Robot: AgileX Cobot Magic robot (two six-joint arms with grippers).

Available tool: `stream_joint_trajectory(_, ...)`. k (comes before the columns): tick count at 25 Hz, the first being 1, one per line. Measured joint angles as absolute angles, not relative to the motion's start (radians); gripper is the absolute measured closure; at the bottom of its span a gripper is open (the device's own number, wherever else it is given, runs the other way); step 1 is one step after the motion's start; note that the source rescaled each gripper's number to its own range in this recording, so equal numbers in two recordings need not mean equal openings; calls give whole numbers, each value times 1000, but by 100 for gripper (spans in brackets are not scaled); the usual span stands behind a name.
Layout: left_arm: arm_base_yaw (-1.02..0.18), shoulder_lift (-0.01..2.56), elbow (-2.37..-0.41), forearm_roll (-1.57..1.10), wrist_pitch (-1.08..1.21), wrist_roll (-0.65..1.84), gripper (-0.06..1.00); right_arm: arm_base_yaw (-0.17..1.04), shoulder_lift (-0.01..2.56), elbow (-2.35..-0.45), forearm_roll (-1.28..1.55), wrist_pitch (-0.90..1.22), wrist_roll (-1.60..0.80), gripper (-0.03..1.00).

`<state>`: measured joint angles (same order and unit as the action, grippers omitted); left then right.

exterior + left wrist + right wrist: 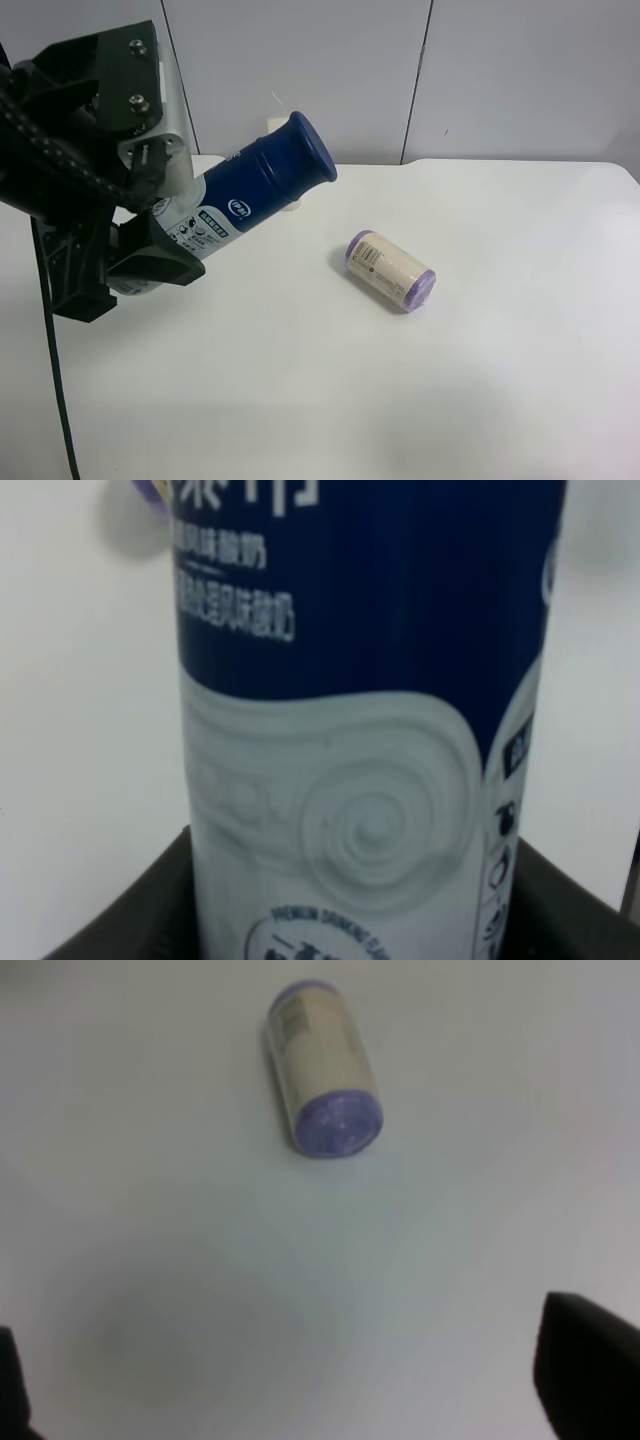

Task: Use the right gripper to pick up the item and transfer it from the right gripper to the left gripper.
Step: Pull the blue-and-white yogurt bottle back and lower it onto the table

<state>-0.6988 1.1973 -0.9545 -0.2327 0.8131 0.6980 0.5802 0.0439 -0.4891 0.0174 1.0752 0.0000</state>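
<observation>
L gripper (165, 215) was clamped shut on the item (255, 190), gripping its white lower body and holding it up off the table (480, 380) at the scene's left. The blue cap end stuck out, tilted up twd the far right. R gripper (300, 1375) stood wide open w/ nothing in it, over bare table near the cream roll (322, 1070). Handover looked done. Risks, imo: the grip sat at one end, so the long overhang could lever the item round or let it slide out & drop. A careless R arm retreat could also bump the roll & set it rolling.
</observation>
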Motion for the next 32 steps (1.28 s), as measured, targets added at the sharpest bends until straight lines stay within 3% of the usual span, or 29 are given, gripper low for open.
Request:
stream_joint_trajectory(10, -699, 1197, -954, -233, 790, 698, 93, 571, 44, -487, 17, 1073, 0, -3)
stream_joint_trajectory(22, -699, 1197, -954, -233, 777, 697, 93, 171, -2, -487, 17, 1071, 0, -3)
stream_joint_trajectory(32, -646, 1208, -954, -142, 722, 452, 93, 128, -2, -487, 17, 1071, 0, -3)
